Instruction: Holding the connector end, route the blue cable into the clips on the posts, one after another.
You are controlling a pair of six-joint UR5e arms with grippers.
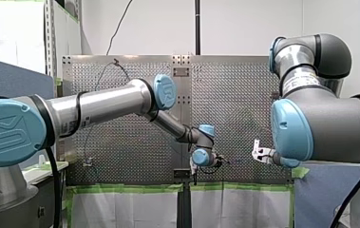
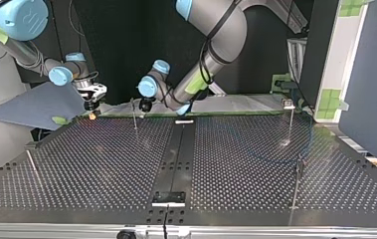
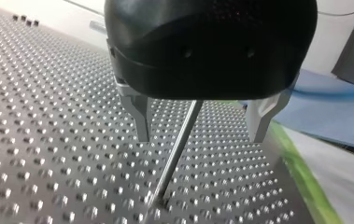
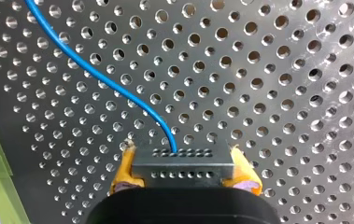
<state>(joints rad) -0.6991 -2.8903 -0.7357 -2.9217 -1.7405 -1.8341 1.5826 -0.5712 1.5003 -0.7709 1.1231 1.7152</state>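
Note:
In the right wrist view my right gripper (image 4: 181,156) is shut on a grey connector (image 4: 181,169), its yellow pads (image 4: 122,171) on either side. The blue cable (image 4: 101,77) leaves the connector and curves away over the perforated plate. In the top view that gripper (image 2: 92,103) hangs at the back left. My left gripper (image 3: 200,133) is open; its metal fingers (image 3: 141,119) straddle a thin metal post (image 3: 174,156) without touching it. In the top view my left gripper (image 2: 143,104) sits above that post (image 2: 134,117), left of centre at the far edge.
More thin posts stand on the perforated table (image 2: 101,164): one at the far right (image 2: 290,122), one at the near right (image 2: 296,186), and a leaning one at the near left (image 2: 32,167). A dark strip (image 2: 178,154) runs down the middle. Green tape lines the far edge.

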